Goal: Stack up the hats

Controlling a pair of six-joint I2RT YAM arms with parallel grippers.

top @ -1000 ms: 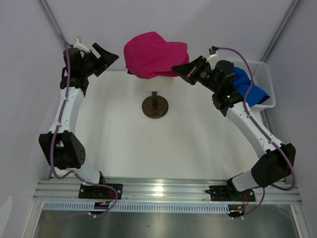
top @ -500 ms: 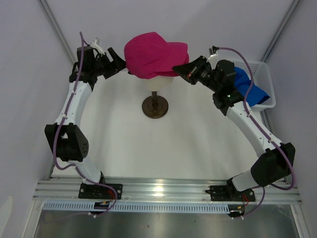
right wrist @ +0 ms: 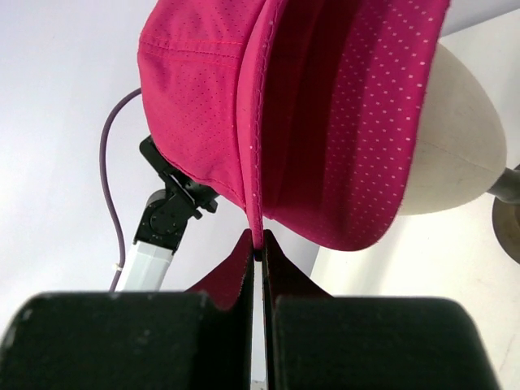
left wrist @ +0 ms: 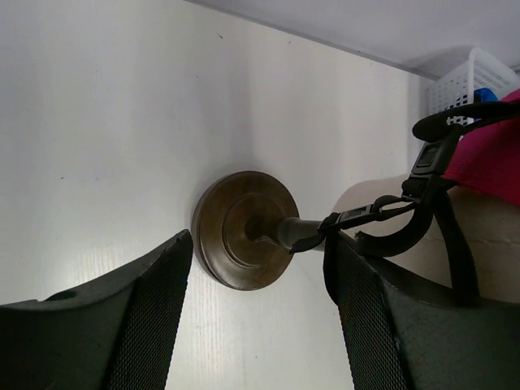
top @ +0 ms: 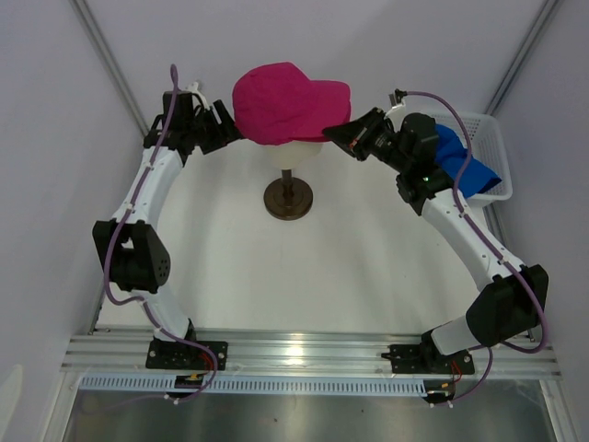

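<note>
A magenta-pink hat [top: 285,101] sits on the cream mannequin head [top: 302,153] at the back centre. My right gripper [top: 333,132] is shut on the edge of its brim [right wrist: 258,219], and the right wrist view shows the dotted underside of the pink hat [right wrist: 341,106]. My left gripper [top: 226,136] is at the rear of the hat, its jaws open. The hat's black back strap [left wrist: 422,203] lies just beyond the right finger [left wrist: 366,317]. The blue hat [top: 460,166] lies in the white basket [top: 493,138].
The mannequin head stands on a dark post with a round wooden base [top: 288,200], which shows between the left fingers as the base [left wrist: 244,227]. The basket [left wrist: 455,81] sits at the table's right rear. Angled metal frame posts and white walls close in the back.
The left arm has swung right, from the back left corner up to the rear of the pink hat, and its jaws have narrowed. The right arm and the hat have held still.
</note>
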